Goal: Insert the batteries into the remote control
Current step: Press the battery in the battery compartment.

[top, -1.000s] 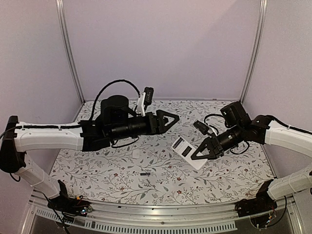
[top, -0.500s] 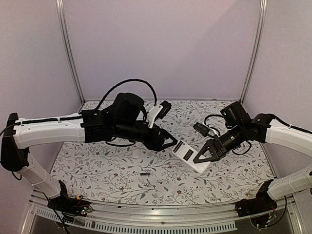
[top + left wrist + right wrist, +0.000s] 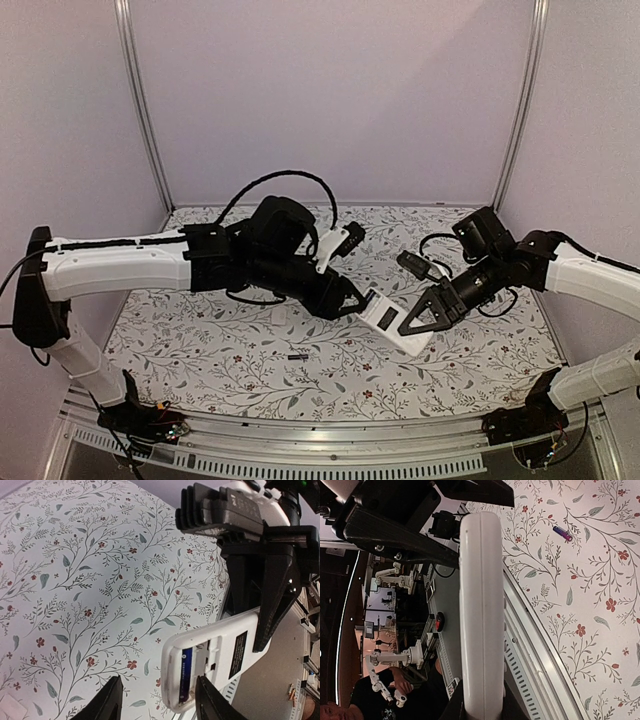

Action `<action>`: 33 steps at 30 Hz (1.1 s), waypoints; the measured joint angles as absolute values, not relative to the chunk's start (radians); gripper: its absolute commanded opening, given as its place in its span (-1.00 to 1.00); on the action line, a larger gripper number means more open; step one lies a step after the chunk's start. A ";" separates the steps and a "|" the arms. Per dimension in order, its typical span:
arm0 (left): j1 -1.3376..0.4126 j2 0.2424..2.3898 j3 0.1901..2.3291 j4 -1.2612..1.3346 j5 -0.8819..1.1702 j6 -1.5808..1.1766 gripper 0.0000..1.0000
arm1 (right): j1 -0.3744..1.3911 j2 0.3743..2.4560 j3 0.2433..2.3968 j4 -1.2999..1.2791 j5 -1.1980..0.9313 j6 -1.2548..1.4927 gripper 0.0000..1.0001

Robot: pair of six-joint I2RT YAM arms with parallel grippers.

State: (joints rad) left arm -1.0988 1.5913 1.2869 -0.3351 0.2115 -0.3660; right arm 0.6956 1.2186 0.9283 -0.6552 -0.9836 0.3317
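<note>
The white remote control (image 3: 386, 318) hangs tilted above the table, its back up and the battery recess uncovered. My right gripper (image 3: 418, 322) is shut on its right end; the right wrist view shows the remote control (image 3: 480, 605) edge-on between the fingers. In the left wrist view one blue battery (image 3: 186, 674) lies in the recess of the remote control (image 3: 220, 655). My left gripper (image 3: 160, 705) is open, and the remote's free end lies by its right finger (image 3: 215, 700). A second dark battery (image 3: 297, 356) lies on the floral table, also visible as the battery (image 3: 562, 533).
A small flat white piece (image 3: 12, 707) lies on the table left of my left gripper. The metal front rail (image 3: 330, 437) runs along the near edge. Purple walls and corner posts (image 3: 140, 110) close in the back and sides.
My left arm has swung down and toward the near edge from mid-table to the remote's free end, and its jaws have narrowed. The right gripper has kept its hold and barely moved the remote.
</note>
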 measured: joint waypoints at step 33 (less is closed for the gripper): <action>-1.086 1.596 1.342 -0.474 0.150 -0.280 0.59 | 0.696 1.261 0.933 -0.669 -0.975 0.321 -1.00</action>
